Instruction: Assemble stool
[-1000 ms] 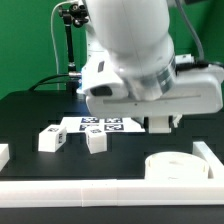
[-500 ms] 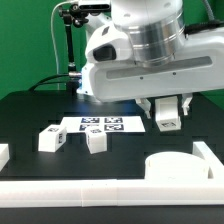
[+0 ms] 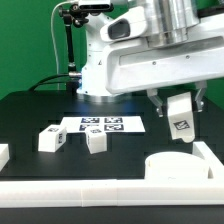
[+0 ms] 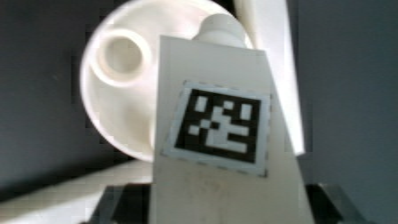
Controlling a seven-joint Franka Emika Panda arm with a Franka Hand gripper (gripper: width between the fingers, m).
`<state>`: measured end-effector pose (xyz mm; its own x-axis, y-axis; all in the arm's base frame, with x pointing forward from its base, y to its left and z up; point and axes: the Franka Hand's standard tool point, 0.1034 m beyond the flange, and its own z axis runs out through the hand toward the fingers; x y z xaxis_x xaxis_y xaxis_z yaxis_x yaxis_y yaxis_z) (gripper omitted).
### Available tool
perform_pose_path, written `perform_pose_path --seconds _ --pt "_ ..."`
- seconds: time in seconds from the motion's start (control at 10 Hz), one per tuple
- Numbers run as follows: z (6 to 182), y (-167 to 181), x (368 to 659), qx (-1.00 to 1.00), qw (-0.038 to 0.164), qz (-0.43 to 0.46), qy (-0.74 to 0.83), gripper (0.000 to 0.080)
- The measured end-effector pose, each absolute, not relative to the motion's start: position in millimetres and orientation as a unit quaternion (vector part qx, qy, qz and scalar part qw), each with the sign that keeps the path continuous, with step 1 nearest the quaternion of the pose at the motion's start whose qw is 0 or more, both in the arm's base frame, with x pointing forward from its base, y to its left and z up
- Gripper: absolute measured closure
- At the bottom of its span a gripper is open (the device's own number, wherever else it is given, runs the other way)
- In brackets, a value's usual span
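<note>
Hand (image 3: 181,104) grips leg (image 3: 181,124) over seat (image 3: 178,166); black-and-white square tag (image 4: 221,122) on leg.

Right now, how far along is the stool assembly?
Nothing looks attached yet. In hand: the gripper holds one blocky white tagged leg above the round white ring-shaped seat. Left: two more white legs lie loose on the black table.
</note>
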<state>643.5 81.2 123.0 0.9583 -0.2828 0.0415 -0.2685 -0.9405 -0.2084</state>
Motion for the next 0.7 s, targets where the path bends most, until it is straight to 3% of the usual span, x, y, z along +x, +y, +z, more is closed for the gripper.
perform_pose_path --seconds 0.4,0.5,0.7 --pt "123.6 87.7 655.2 -0.971 0.091 -0.175 0.138 0.0471" --pt "119.6 90.6 651.4 -0.973 0.087 -0.172 0.126 0.0471" --pt "118.8 96.2 651.1 -0.98 0.062 -0.178 0.061 0.0471"
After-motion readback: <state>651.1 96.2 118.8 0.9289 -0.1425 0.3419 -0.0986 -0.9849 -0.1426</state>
